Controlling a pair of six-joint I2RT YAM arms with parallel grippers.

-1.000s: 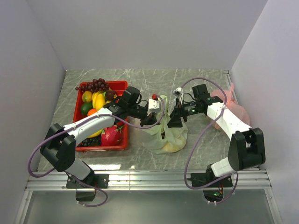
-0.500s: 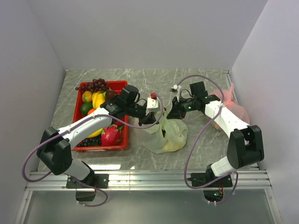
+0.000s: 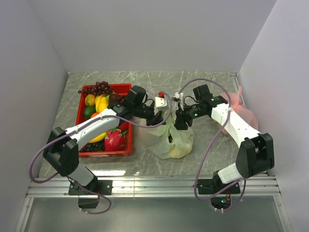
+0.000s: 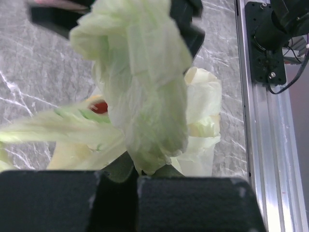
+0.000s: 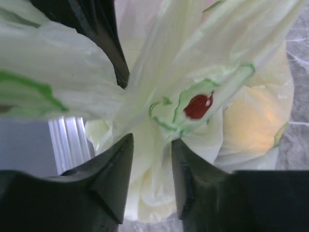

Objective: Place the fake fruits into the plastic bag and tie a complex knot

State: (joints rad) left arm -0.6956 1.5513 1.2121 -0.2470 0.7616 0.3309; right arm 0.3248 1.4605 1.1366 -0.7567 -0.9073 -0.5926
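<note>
At the left side of the worktop [image 3: 207, 150] a red basket [image 3: 106, 153] lies with its long side running near to far. It holds the fake fruits [image 3: 101, 103]: purple grapes [image 3: 98, 88] at its far rim, yellow mangoes in front of them and a pink dragon fruit [image 3: 114, 140] toward its near rim. The left arm reaches across the basket's right half to the middle of the worktop. There the left hand [image 4: 136, 179] is clenched on a strip of the plastic bag [image 3: 174, 142], and the film comes out from between its pressed fingers. The bag's body rests on the worktop about midway between the side edges, somewhat nearer the near edge. A pale yellow fruit [image 5: 260, 130] shows through its film. The gathered top is drawn up and toward the far edge, so the bag's long axis rises from the slumped body to the neck held between the two hands. In the left wrist view the film bunches into a crumpled lump [image 4: 135, 43]; whether it is a tied knot cannot be told. The right hand [image 5: 152, 145] meets the neck from the right, its fingers [image 5: 113, 179] standing a little apart with a twisted strand of film between them. Whether they pinch the strand cannot be told. A pink bag [image 3: 239, 108] lies against the right edge.
</note>
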